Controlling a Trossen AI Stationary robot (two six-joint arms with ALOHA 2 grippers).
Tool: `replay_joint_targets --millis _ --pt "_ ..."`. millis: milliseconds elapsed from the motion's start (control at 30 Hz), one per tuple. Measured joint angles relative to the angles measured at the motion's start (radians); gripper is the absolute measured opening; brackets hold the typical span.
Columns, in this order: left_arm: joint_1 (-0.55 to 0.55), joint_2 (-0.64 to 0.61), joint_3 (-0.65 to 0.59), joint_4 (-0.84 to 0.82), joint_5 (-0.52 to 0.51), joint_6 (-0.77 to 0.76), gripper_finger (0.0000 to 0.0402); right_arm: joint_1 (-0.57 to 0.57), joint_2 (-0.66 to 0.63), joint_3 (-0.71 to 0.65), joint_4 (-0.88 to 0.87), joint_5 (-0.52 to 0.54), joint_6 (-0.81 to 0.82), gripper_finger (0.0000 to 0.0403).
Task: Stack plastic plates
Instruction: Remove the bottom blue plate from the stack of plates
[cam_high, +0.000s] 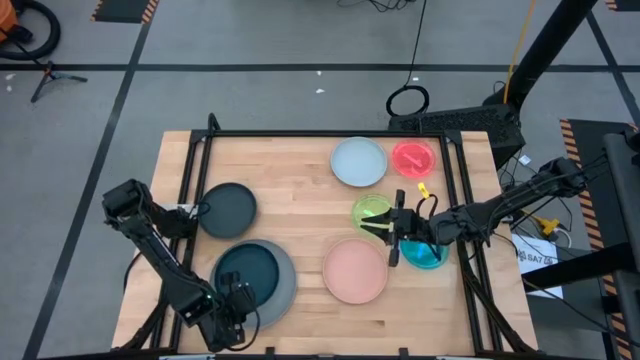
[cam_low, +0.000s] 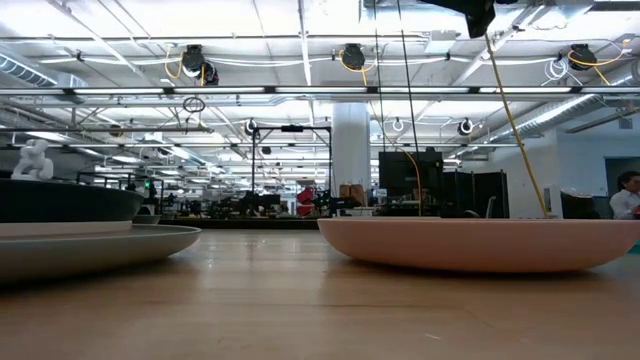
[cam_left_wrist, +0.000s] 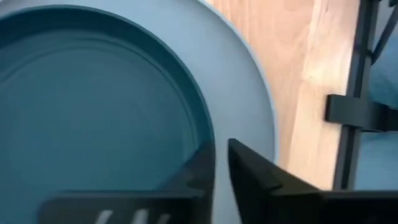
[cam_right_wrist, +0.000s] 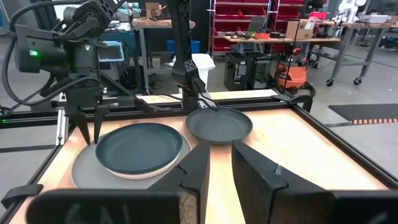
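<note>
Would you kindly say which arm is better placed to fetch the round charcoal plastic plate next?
Probably left: the left gripper hovers by the stacked dark teal plate, near the round charcoal plastic plate; the right gripper is across the table.

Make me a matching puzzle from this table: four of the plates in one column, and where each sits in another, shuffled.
Things:
1. dark teal round plastic plate
2. small translucent red round plastic plate
3. charcoal round plastic plate
4. salmon pink round plastic plate

Places:
A. alone on the wood, just beyond the stacked pair
B. nested on the large grey round plastic plate
C. far side, beside the light blue round plastic plate
D. near side, beside the right tool

Pairs: 1-B, 2-C, 3-A, 4-D
</note>
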Motion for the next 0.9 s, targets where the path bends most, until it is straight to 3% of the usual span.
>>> replay_joint_targets --millis 167,300,700,900 --pt "0.003 0.035 0.000 -0.007 -0.025 0.015 0.0156 0.000 0.000 0.000 -0.006 0.000 0.001 0.0061" --pt "0.006 0.067 0.000 0.001 -0.041 0.048 0.0198 0.000 0.000 0.000 -0.006 0.000 0.001 0.0061" --pt "0.006 0.121 0.000 0.004 -0.058 0.024 0.0182 0.000 0.000 0.000 -0.006 0.000 0.001 0.0061" --pt "0.006 0.121 0.000 0.004 -0.058 0.021 0.0150 0.000 0.000 0.000 -0.005 0.000 0.001 0.0061"
